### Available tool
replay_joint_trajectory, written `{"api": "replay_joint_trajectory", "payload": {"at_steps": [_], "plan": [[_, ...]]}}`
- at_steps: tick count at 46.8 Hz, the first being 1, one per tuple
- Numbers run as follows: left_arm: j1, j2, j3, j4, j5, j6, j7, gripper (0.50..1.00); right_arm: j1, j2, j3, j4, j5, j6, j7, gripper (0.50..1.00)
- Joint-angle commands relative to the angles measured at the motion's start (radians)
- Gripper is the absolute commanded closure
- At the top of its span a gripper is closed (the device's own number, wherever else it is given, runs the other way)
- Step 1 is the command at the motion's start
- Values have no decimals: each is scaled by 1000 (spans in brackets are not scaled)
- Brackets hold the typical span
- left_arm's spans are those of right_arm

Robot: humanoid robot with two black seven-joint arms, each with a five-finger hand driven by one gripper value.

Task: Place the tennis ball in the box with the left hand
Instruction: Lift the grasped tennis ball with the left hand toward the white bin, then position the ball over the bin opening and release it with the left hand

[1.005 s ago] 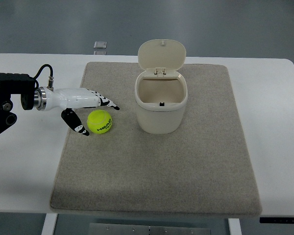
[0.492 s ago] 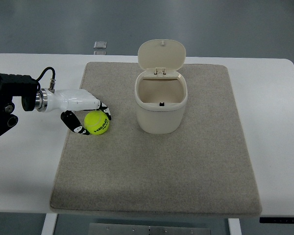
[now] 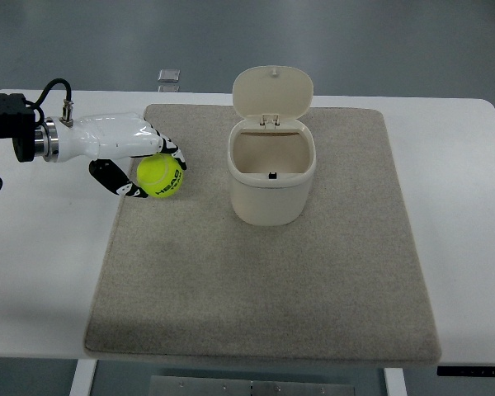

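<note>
Left robot hand [image 3: 128, 157], fingers curled

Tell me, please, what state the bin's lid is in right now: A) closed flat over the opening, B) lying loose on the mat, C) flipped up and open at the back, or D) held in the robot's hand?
C: the lid stands upright on its hinge behind the bin, leaving the opening clear, while the left hand grips only the ball.

Single steep overhead view from the robot's side, whole grey mat [image 3: 264, 272] on white table [image 3: 462, 214].
</note>
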Motion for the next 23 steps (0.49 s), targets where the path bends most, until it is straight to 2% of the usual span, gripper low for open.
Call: {"api": "replay_joint_trajectory", "payload": {"at_steps": [1,13,23], "plan": [[-32,16,1,-33,2,23,-3,1000,-1,0,1,0,0,0,0,599],[-163,-1,18,-114,5,50,-26,1000,0,0,-1,0,0,0,0,597],[-243,-127,22,-114,97,43,-26,1000,0,0,-1,0,0,0,0,599]]}}
